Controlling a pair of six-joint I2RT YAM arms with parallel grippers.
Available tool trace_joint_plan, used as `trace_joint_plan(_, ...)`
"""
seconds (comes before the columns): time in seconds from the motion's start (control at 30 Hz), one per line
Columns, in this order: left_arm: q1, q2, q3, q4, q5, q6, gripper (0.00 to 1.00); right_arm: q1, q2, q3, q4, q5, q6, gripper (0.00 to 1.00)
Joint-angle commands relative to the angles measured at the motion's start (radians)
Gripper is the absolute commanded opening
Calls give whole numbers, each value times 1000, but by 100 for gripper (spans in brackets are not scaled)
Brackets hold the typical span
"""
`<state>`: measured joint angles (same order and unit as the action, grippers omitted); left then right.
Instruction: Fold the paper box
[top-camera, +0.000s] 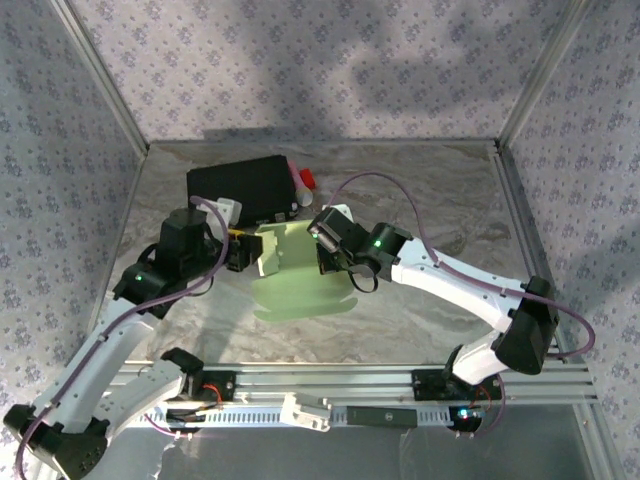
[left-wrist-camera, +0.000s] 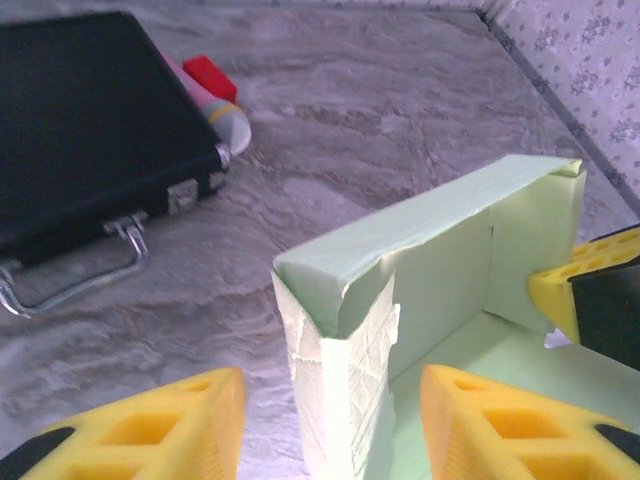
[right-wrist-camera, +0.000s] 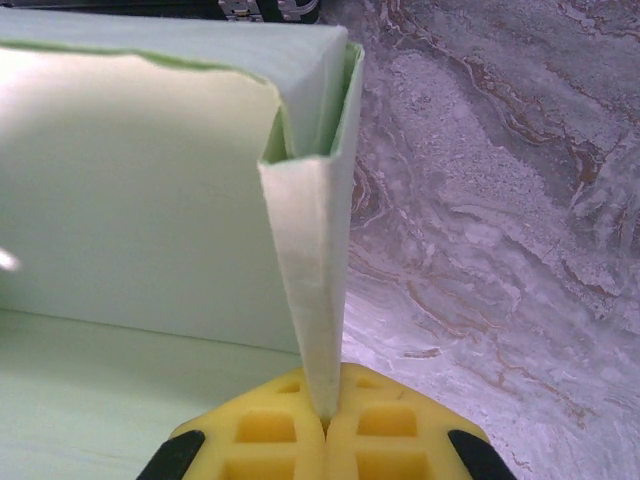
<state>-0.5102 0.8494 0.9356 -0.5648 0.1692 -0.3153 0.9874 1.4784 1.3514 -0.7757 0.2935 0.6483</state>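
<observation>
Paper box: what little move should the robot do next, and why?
Probably close the left gripper on the upright end flap of the paper box: it stands between those open fingers, while the right gripper pinches the opposite wall.

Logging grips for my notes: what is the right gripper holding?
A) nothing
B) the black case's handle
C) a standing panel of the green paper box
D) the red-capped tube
C: the right wrist view shows the right gripper pinching the edge of a standing panel of the paper box.
</observation>
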Motion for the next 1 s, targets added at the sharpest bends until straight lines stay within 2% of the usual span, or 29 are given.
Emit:
trace_joint_plan(0.0, 6, 18, -11, 28, 79, 12, 42, -7, -12, 26, -6, -8, 17, 0)
trace_joint_plan(0.23, 7, 34, -47, 77, 69, 2, 33, -3, -9, 25, 11, -10, 16, 0)
trace_joint_plan(0.33, -6, 62, -47, 94, 44, 4, 33, 4, -8, 25, 14, -4, 20, 0)
trace_joint_plan(0.47, -53, 81, -53, 118, -56, 22, 34, 16, -3, 32, 14, 2, 28, 0)
trace_joint_plan(0.67, -138, 111, -57, 156, -221, 25, 21, 31, 10, 46, 8, 10, 44, 0)
trace_joint_plan(0.77, -177, 136, -51, 171, -294, 27, 21, 44, 19, 58, 6, 15, 49, 0)
trace_joint_plan(0.97, -204, 167, -48, 192, -368, 41, 21, 61, 21, 73, -1, 25, 57, 0)
